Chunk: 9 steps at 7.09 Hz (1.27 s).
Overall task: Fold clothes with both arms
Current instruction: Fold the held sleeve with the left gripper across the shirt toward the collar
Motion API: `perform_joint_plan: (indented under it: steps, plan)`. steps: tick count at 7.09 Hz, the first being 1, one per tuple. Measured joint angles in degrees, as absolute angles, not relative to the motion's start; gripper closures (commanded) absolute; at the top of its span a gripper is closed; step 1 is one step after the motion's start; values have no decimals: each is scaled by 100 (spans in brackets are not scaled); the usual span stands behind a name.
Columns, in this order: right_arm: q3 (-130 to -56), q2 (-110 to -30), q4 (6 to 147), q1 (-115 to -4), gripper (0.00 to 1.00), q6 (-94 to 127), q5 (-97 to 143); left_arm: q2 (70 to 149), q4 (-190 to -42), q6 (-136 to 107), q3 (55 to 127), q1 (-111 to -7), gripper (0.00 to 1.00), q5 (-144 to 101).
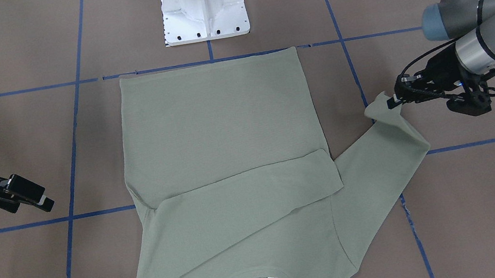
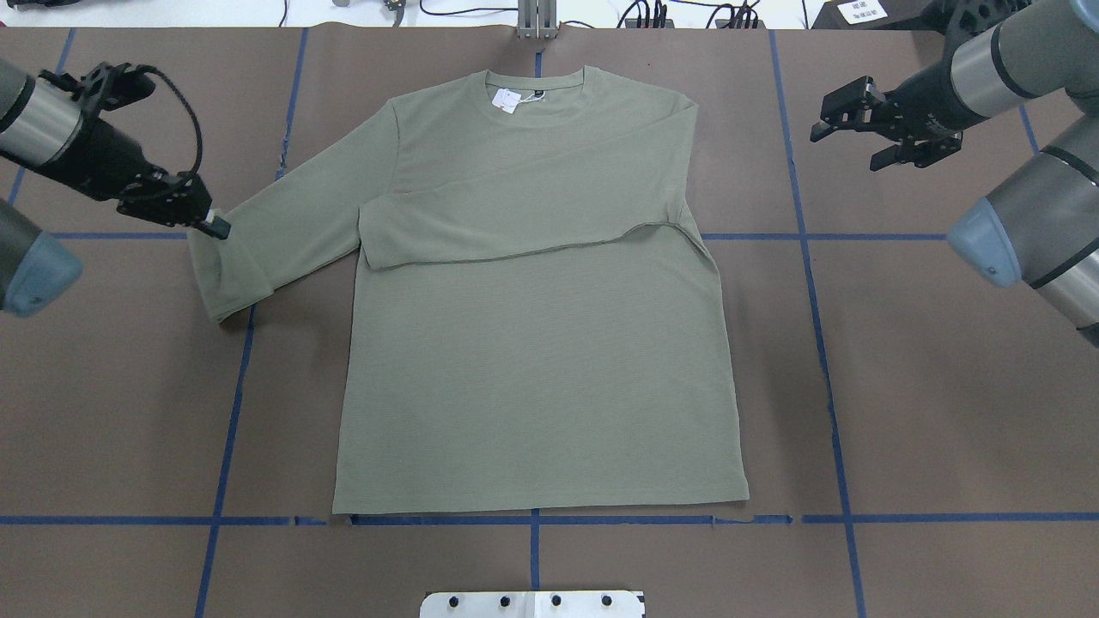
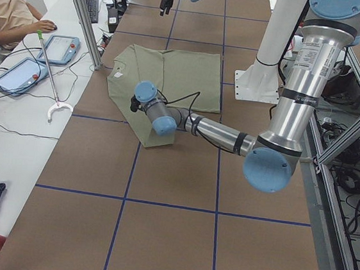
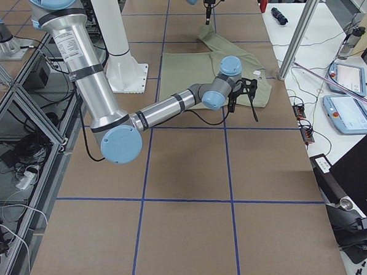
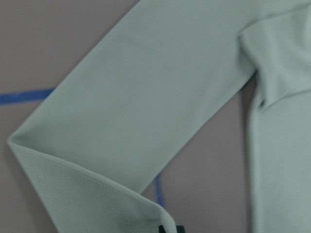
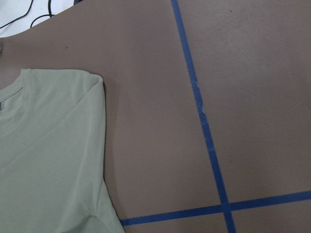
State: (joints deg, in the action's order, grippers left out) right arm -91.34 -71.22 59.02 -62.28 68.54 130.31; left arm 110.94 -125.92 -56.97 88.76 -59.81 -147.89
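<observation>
The sage-green long-sleeved shirt [image 2: 532, 360] lies flat on the brown table, collar away from the robot, with a white hang tag [image 2: 506, 100] at the neck. One sleeve is folded across the chest [image 2: 524, 219]. The other sleeve [image 2: 283, 223] stretches out to the robot's left. My left gripper [image 2: 215, 227] is shut on that sleeve's cuff and holds it lifted and bent back, as the front view [image 1: 391, 100] also shows. The left wrist view shows the bent sleeve [image 5: 146, 121]. My right gripper [image 2: 846, 142] is open and empty, above the table beside the shirt's shoulder [image 6: 48, 145].
The white pedestal base [image 1: 203, 8] stands at the robot's side of the table, just beyond the hem. Blue tape lines [image 2: 798, 236] grid the table. Cables [image 2: 652, 13] lie along the far edge. An operator [image 3: 13, 8] and tablets sit at a side desk.
</observation>
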Motion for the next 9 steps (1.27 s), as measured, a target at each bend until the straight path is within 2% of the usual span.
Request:
perform_joint_plan:
  steps: [3,6,8,9]
  plan:
    - [-9342,-7634,5870,-6440,0,6663,13023,13076,-12662,-7564,8263,-5223,100,-13495]
    - [-9810,-8359,5863,-6710,0,6064,13029,14728,-13820,-8748,6599,-3976,100,-11188]
    - [-9864,-8474,5862,-6776,0,5941,13024,15375,-14076,-8897,5728,-3587,100,-10630]
    - [-9866,-8491,5862,-6781,0,5935,13016,15643,-14227,-8907,5253,-3508,91,-10420]
